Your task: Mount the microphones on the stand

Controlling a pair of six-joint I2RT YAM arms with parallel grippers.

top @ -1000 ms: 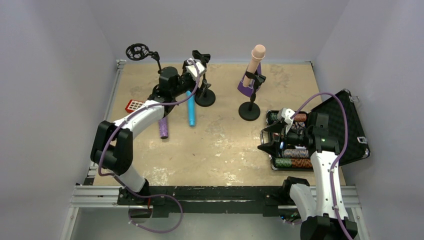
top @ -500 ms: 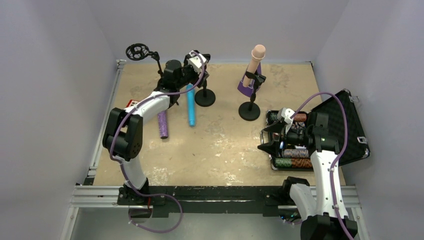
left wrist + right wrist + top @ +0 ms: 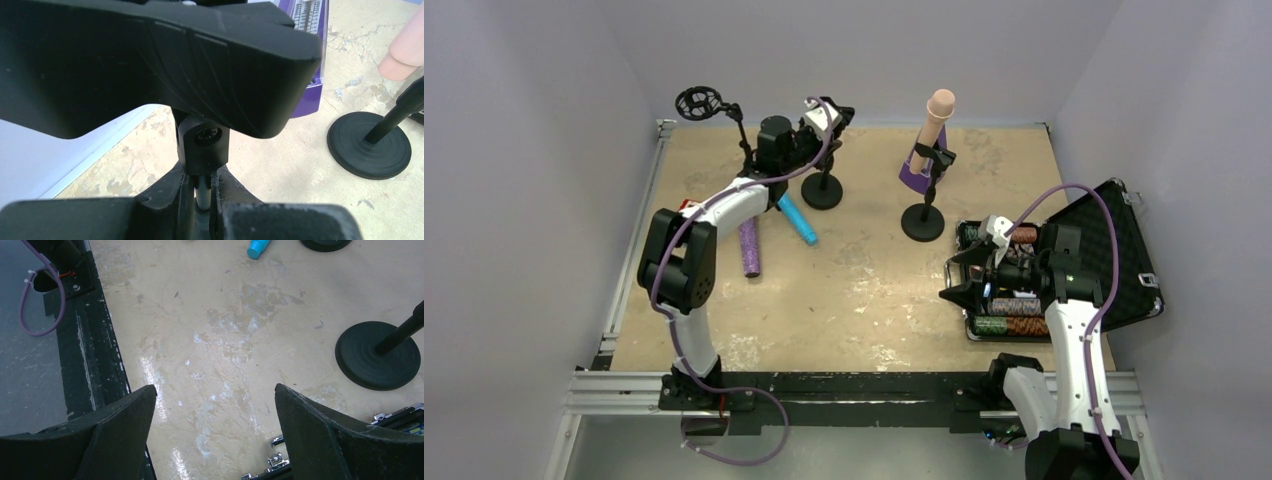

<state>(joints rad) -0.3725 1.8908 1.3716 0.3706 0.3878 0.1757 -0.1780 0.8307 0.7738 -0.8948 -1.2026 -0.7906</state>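
A pale pink microphone (image 3: 936,115) stands clipped in the right-hand stand (image 3: 923,222). On the table lie a sky-blue microphone (image 3: 796,218), at a slant, and a glittery purple microphone (image 3: 750,248). My left gripper (image 3: 826,130) is shut on the thin pole of the left stand (image 3: 822,191), just under its empty black clip (image 3: 200,65). In the left wrist view the pole (image 3: 202,197) shows pinched between the fingers (image 3: 170,195) of that gripper (image 3: 201,186). My right gripper (image 3: 969,270) hangs open over the table, nothing between its fingers (image 3: 125,425).
A purple pyramid metronome (image 3: 914,173) sits behind the right-hand stand. A third stand with a round pop filter (image 3: 699,101) is at the back left. An open black case (image 3: 1089,260) of chip stacks lies under the right arm. The wrist camera shows the case latch (image 3: 277,460).
My left gripper moved and shut on the left stand's pole. The stand's base shifted slightly left, and the blue microphone swung from upright in the view to a slant. The right arm stayed still.
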